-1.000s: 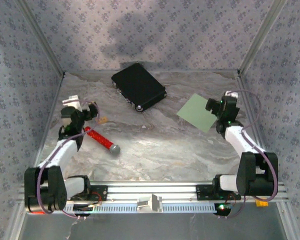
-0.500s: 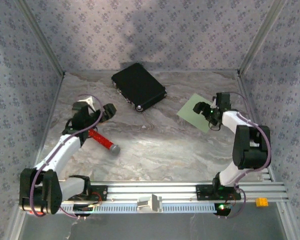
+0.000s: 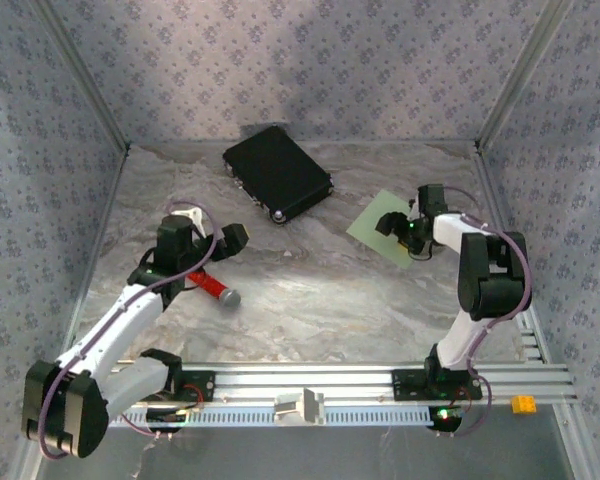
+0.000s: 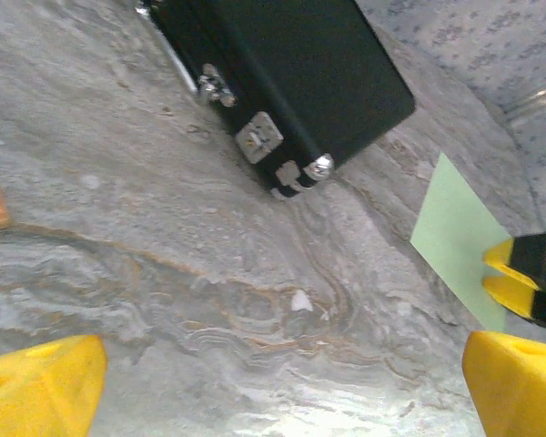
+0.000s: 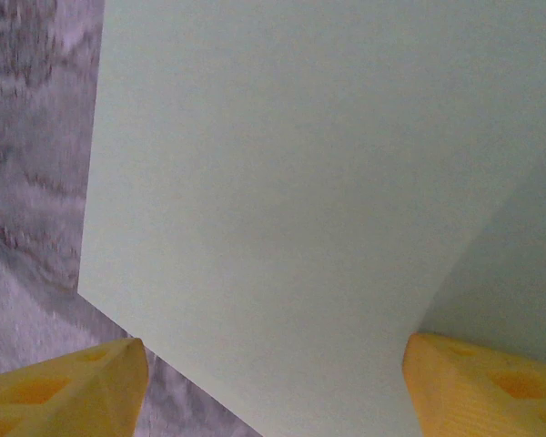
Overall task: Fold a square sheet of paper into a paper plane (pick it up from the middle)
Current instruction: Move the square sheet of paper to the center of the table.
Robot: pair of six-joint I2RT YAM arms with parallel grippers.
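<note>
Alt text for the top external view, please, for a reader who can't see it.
The right gripper, jaws apart, is down on the light-green square sheet of paper at the right of the table. The left gripper hangs open mid-left near a red-handled tool; a black case lies at the back.

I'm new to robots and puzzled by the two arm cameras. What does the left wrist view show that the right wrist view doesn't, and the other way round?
Left wrist view: the black case with its metal latches, and the right arm's yellow jaws at the square sheet of paper. Right wrist view: that sheet from very close, with a curved shaded line across its right part, perhaps a bend. Both: the light-green sheet, the marbled table, and the camera's own yellow jaw tips at the bottom corners.
</note>
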